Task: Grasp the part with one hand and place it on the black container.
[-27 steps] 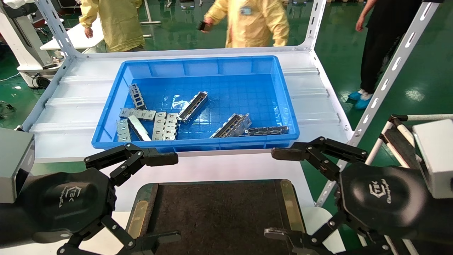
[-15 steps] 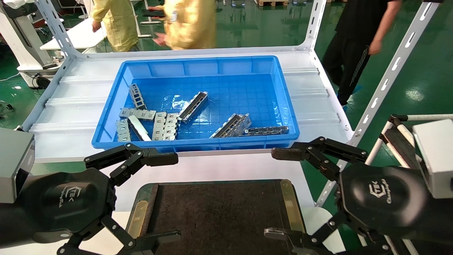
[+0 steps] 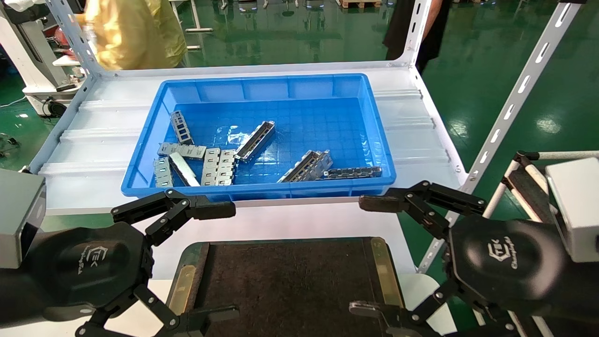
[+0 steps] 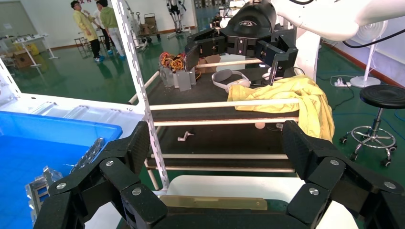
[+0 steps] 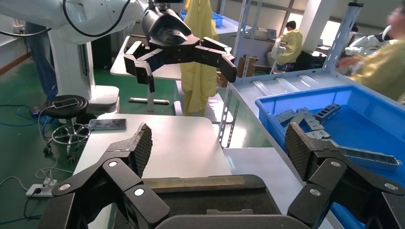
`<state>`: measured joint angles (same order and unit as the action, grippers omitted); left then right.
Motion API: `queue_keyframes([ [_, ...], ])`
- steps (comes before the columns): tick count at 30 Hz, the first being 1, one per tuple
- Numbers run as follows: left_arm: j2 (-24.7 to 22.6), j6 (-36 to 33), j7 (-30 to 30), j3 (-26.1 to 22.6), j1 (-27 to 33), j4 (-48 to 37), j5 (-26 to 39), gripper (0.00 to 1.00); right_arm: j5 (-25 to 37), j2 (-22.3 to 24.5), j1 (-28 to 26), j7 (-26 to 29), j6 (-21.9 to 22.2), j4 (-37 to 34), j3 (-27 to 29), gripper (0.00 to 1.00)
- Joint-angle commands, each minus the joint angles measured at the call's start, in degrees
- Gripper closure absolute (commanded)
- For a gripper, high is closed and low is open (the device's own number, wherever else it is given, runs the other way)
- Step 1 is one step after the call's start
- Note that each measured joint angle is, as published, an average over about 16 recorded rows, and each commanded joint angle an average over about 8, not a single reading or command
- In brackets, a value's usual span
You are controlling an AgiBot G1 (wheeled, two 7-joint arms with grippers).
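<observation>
We held our left gripper [image 3: 220, 260] high up at the left side of the big flat black tray with the fuzzy dark top and brass strips [image 3: 290, 281], and our right gripper [image 3: 367, 255] high up at its right side. Both had their black fingers spread wide apart, and neither one held anything. The tray was bare, so we think the job had not started yet. The long thin silver metal bar with a row of little windows [image 3: 255, 140] lay on the floor of the deep blue plastic bin [image 3: 262, 189], which sat on the white metal shelf [image 3: 412, 135] past the tray. So the bar was out in front of both grippers and well apart from them. It lay close to the middle of the bin, a bit toward the left. Its long side ran on a slant, with the near end pointing left and the far end pointing right. We judged that the left gripper was a little nearer to it. To pick it up, we would need to reach over the bin's near wall and turn the fingers to pinch across the thin side. Flat silver plates with rows of tabs [image 3: 218, 166] lay just beside the bar's near end and could get in the way.
</observation>
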<state>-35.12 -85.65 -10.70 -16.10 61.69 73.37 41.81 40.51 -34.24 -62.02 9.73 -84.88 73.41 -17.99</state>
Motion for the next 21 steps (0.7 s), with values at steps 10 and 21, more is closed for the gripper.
queue_keyframes([
  [10, 0.0, 0.0, 0.0, 0.0, 0.0, 0.0, 0.0, 0.0, 0.0, 0.0, 0.0, 0.0, 0.0, 0.0, 0.0, 0.0],
  [21, 0.0, 0.0, 0.0, 0.0, 0.0, 0.0, 0.0, 0.0, 0.0, 0.0, 0.0, 0.0, 0.0, 0.0, 0.0, 0.0],
])
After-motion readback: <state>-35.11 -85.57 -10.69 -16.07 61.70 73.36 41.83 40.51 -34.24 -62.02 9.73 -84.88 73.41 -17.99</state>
